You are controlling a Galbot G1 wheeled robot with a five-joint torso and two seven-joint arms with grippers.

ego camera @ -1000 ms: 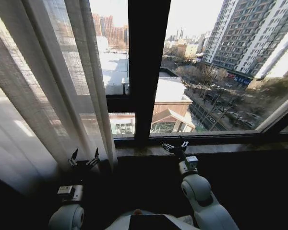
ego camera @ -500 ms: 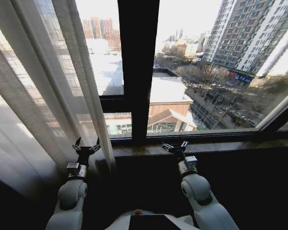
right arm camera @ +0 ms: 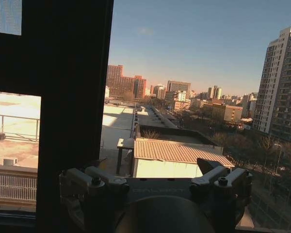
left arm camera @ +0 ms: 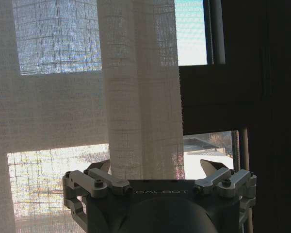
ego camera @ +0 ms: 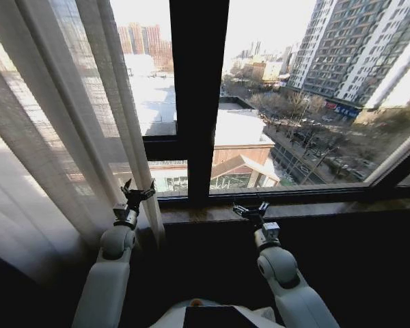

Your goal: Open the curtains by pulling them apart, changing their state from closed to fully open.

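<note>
The thin white see-through curtains [ego camera: 61,130] with long straight folds hang bunched on the left side of the head view. They run from the top left corner down to the low dark sill. The rest of the window is bare glass, and you can see roofs, trees and tall buildings outside.

A thick dark window frame bar [ego camera: 198,96] stands up the middle of the head view. A shorter dark bar crosses it halfway down.

The left gripper [ego camera: 137,193] is in the lower left part of the head view, on a white arm. Its two dark fingers are spread wide apart. It sits right at the inner edge of the curtains, where the last fold hangs down. In the left wrist view the left gripper [left arm camera: 157,167] is at the bottom of the frame, and a thick fold of the curtains [left arm camera: 136,92] hangs right between its two open fingers. I cannot tell if the cloth touches the fingers. The jaws are not closed on it.

The right gripper [ego camera: 250,208] is lower middle in the head view, just above the dark sill and just right of the frame bar. Its fingers are open too, and it holds nothing. In the right wrist view the right gripper [right arm camera: 155,172] faces the bare glass, with the dark frame bar [right arm camera: 72,97] on the left of that frame.
</note>
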